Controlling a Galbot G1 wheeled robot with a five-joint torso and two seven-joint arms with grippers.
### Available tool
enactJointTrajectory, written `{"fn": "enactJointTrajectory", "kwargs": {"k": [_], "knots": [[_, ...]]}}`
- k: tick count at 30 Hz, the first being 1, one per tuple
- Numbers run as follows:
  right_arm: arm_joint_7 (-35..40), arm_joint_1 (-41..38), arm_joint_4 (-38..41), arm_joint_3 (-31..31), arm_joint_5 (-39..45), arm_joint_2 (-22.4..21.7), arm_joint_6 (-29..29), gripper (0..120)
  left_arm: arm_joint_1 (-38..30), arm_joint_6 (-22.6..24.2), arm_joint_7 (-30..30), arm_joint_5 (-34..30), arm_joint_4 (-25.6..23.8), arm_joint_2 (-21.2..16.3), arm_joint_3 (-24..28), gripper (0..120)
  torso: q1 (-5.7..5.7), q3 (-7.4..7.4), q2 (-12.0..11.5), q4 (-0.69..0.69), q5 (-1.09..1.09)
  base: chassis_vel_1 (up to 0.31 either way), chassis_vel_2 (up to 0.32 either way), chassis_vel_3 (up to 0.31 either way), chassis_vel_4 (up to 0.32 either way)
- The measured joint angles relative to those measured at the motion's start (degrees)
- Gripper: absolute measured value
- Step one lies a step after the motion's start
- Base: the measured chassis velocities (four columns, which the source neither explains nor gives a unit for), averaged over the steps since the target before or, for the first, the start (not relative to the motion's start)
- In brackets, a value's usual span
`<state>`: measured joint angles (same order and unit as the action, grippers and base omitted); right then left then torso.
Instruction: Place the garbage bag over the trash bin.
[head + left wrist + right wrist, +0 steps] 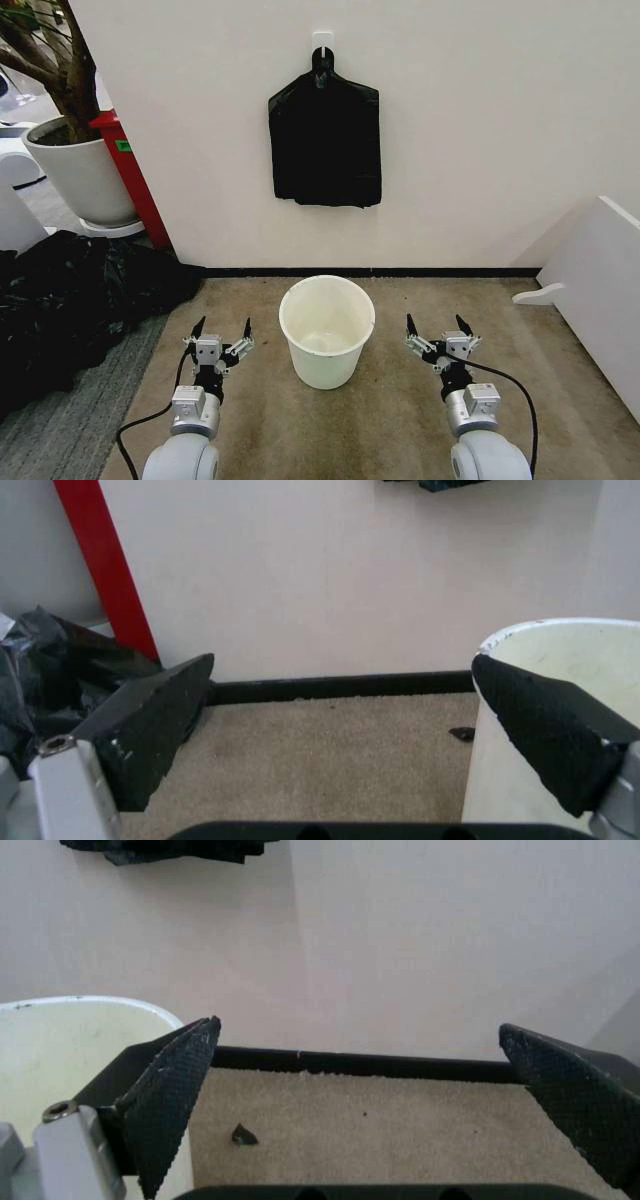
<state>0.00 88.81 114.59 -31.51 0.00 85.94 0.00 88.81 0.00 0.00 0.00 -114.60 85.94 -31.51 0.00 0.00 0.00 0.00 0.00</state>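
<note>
Both pincers wait low in the frame, spread wide and holding nothing: left gripper (222, 330) and right gripper (440, 327) sit on either side of the trash bin (326, 345); no garbage bag covers it; a bundle of bags (326, 143) hangs top middle, ready to grab.

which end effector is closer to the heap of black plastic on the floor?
Left. The left end effector sits open just right of the heap of black plastic, left of the trash bin. The right end effector, also open, is right of the bin.
</note>
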Motion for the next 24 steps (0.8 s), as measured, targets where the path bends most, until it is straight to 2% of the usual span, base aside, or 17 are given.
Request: {"fn": "enactJointTrajectory", "kwargs": {"k": [24], "knots": [[0.0,0.0,0.0,0.0,0.0,0.0,0.0,100,0.0,0.0,0.0,0.0,0.0,0.0,0.0,100,0.0,0.0,0.0,0.0,0.0,0.0,0.0,0.0,0.0]]}}
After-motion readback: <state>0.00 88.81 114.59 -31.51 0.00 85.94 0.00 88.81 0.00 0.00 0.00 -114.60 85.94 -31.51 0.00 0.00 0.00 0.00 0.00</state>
